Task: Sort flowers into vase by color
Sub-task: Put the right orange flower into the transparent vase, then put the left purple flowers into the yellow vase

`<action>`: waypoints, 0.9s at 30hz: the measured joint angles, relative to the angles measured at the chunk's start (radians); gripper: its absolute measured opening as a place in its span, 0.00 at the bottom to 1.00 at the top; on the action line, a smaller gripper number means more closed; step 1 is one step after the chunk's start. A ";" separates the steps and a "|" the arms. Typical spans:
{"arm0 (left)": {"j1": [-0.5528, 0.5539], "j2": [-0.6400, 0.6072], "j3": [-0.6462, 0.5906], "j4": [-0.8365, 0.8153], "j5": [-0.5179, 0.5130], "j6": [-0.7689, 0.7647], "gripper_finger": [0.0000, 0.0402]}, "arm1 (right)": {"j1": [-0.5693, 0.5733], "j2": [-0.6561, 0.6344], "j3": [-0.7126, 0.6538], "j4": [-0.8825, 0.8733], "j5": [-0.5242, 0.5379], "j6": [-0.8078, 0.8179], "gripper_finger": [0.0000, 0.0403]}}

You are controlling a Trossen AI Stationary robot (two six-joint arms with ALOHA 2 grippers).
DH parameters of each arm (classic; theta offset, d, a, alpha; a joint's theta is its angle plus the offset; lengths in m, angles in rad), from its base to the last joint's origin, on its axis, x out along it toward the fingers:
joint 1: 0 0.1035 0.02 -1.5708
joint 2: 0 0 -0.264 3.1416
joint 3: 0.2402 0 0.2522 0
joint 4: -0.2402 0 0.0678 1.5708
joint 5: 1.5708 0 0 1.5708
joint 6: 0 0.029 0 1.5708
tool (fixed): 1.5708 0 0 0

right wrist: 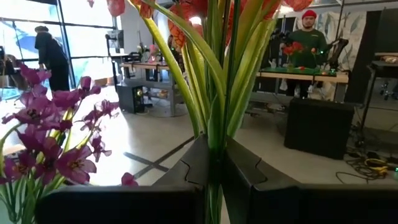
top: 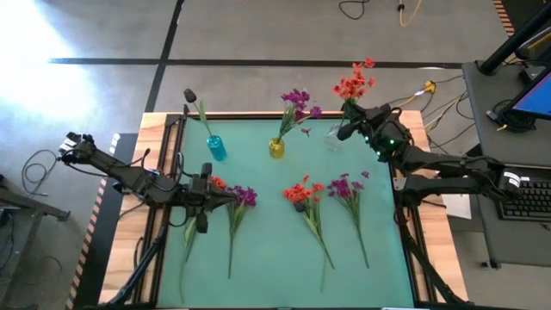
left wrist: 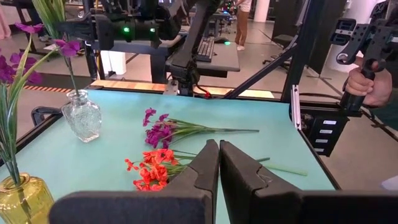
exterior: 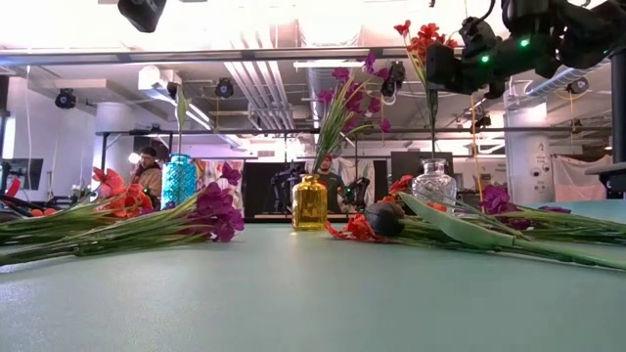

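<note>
Right gripper (top: 352,127), upper right of the high view, clamped on the orange-red flower's (top: 354,84) stem, blooms up, above the clear vase (top: 334,138). Stem tip possibly already in the neck; hard to tell. Lower straight, keep stem vertical, release late. Left gripper (top: 202,220) pinched shut, empty, mid-left over the mat.
</note>
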 joint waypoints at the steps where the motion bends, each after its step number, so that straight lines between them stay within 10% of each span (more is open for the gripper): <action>1: 0.000 0.000 0.000 0.000 0.000 0.000 0.00 | 0.000 0.000 -0.002 0.000 0.000 0.000 0.06; 12: 0.000 0.000 0.000 0.000 0.000 -0.005 0.00 | 0.000 0.000 -0.014 -0.011 0.000 0.030 0.14; 27: 0.000 -0.001 -0.001 -0.019 -0.075 -0.075 0.00 | 0.003 -0.028 -0.015 -0.335 -0.018 0.205 0.54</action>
